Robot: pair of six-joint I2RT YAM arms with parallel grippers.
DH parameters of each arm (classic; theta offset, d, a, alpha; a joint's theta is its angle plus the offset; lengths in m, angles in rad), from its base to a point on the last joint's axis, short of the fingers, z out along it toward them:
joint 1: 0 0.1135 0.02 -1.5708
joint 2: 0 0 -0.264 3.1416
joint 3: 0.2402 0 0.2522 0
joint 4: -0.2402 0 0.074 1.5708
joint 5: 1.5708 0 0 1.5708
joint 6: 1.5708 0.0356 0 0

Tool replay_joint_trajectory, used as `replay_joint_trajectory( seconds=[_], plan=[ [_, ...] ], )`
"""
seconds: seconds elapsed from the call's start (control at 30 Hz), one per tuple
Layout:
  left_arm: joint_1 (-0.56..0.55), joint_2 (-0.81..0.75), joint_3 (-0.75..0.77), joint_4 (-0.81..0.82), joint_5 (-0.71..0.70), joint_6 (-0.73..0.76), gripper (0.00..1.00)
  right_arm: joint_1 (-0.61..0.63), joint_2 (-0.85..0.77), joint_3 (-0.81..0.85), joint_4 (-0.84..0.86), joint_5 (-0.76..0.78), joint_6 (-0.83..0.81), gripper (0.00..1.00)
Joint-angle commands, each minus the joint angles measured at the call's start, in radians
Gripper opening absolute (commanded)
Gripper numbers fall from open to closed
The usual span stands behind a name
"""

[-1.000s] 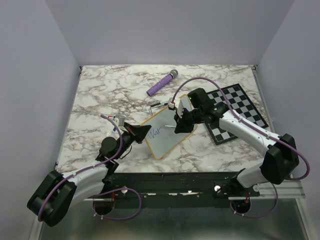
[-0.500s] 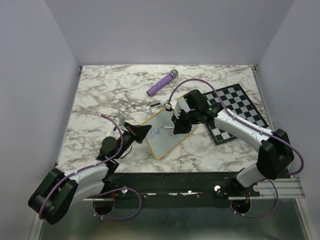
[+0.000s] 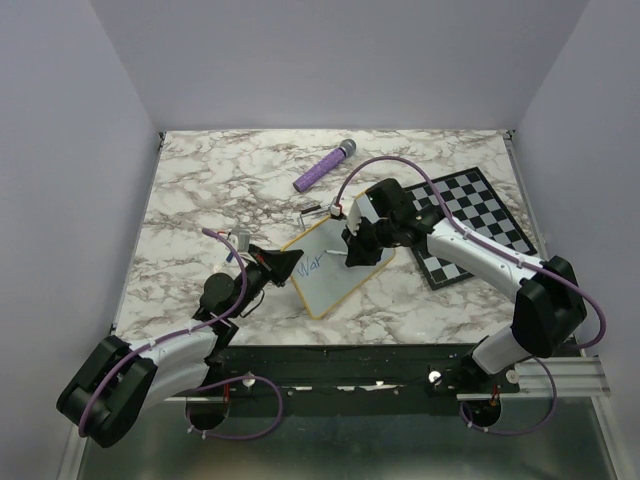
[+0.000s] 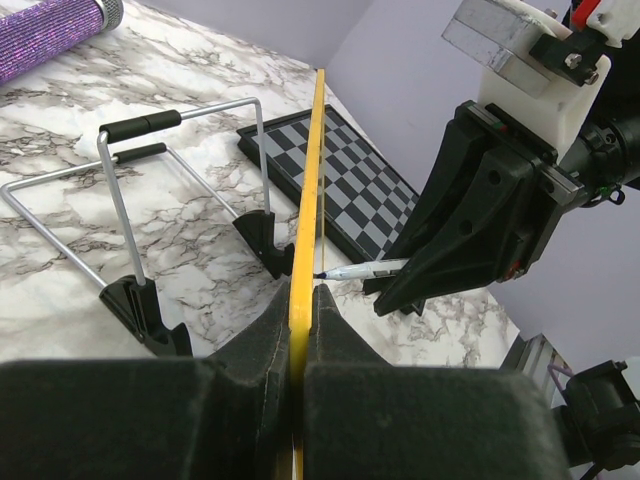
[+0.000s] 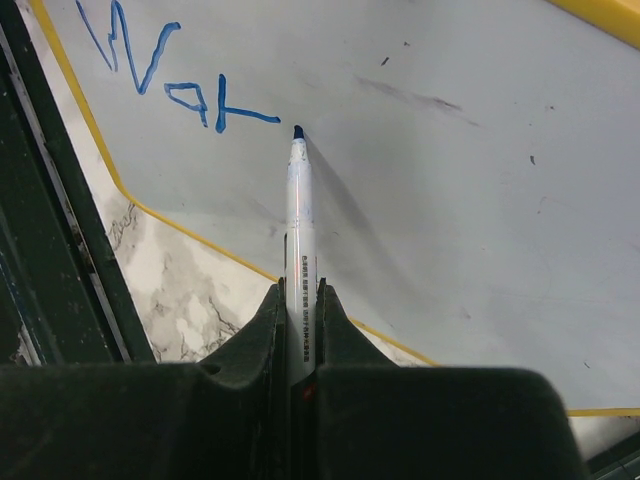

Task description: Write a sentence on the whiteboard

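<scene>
Nearest the bases, your left gripper (image 3: 283, 266) was clamped on the yellow edge of the whiteboard (image 3: 340, 275), which sat at the middle of the table. Your right gripper (image 5: 300, 305) was shut tight on a marker (image 5: 299, 220), its blue tip at the board just beside the last stroke of the sentence (image 5: 170, 85), which read only "Wa" plus one more letter. Behind the board stood a wire stand (image 4: 130, 200). A chessboard (image 3: 470, 225) lay to the right, and a purple cylinder (image 3: 324, 167) lay farthest off.
</scene>
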Motion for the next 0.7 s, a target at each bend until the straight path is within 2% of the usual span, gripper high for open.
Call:
replay_joint_trajectory(
  seconds=[0.0, 0.67],
  plan=[
    [-0.004, 0.009, -0.002, 0.024, 0.035, 0.018, 0.00, 0.010, 0.023, 0.021, 0.020, 0.021, 0.008, 0.01],
    [-0.004, -0.028, -0.014, -0.006, 0.015, 0.024, 0.00, 0.009, 0.043, 0.007, -0.064, -0.019, -0.045, 0.01]
  ],
)
